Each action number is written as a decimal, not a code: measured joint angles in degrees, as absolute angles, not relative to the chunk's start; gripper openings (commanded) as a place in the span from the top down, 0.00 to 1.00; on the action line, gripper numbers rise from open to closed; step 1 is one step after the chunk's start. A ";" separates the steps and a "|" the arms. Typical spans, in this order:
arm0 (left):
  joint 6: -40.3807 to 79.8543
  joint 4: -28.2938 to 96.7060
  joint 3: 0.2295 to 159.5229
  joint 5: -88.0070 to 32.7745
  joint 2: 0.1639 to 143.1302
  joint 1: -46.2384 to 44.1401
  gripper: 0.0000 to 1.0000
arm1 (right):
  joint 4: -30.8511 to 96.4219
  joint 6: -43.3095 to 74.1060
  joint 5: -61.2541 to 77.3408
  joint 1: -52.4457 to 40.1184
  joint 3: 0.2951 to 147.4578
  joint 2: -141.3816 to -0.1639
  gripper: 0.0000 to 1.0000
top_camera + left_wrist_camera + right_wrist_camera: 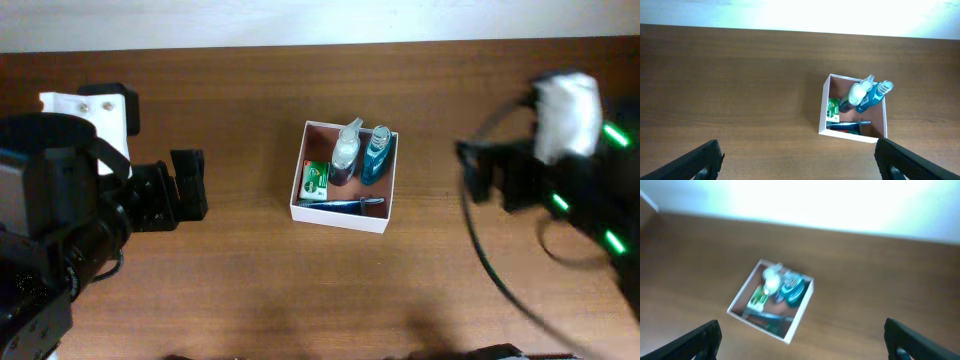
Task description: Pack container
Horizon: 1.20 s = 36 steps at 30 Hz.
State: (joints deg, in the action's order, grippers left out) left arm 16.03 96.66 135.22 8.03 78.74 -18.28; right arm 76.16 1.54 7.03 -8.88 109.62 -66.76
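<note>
- Container point(338, 219), midway between the side edges of the surface point(250, 290), looks packed, though blur hides detail.
- Left fingers point(702, 162) and right fingers point(700, 342): apart, empty.
- Risk: a careless sweep tipping the upright bottles point(376, 158).

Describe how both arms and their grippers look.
Both arms are black with blocky black two-finger grippers: left gripper, right gripper. The left arm carries a white block; the right arm, blurred, shows a white part, green lights and a thin black looping cable.
</note>
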 measured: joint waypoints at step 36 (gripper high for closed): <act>16.03 96.66 135.22 8.03 78.74 -18.28 0.01 | 35.59 -2.61 7.79 -1.52 10.63 -0.91 0.01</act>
